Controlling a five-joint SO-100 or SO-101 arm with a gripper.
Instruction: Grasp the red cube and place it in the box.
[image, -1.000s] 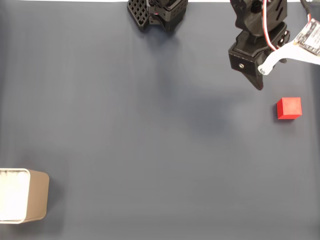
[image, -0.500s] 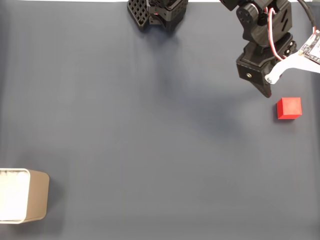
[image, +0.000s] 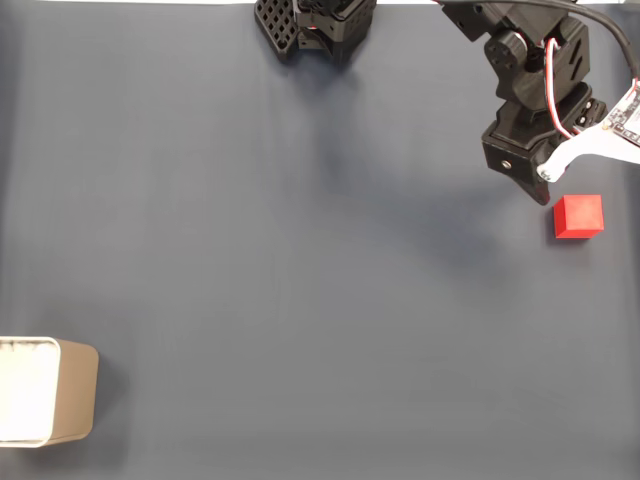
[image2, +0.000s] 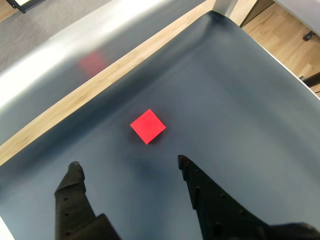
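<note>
Overhead, in the fixed view, the claw (image: 545, 190) sits near the upper right, its dark pointed finger aimed down and slightly right, with a white camera mount beside it angling off toward the right edge. In the wrist view the claw (image2: 127, 165) has its two black fingers spread well apart, one tip at lower left and one at lower centre-right, with nothing between them but bare mat. Above the claw in the fixed view, the arm (image: 530, 60) rises as a stack of black housings with a red and white wire looping along it, reaching down from the top edge; its base (image: 315, 25) is out of view.

The cube (image: 579, 217) lies flat on the desk (image: 300, 260), just below and right of the finger tip, close but not touching. In the wrist view the cube (image2: 148, 126) sits ahead of the open fingers, roughly centred on the gap, turned corner-first. The desk carries a dark blue-grey mat; a wooden edge (image2: 115, 70) shows beyond it in the wrist view.

The box (image: 48, 391) stands at the lower left corner of the fixed view, well apart from cube and claw, tan outside, white inside.
</note>
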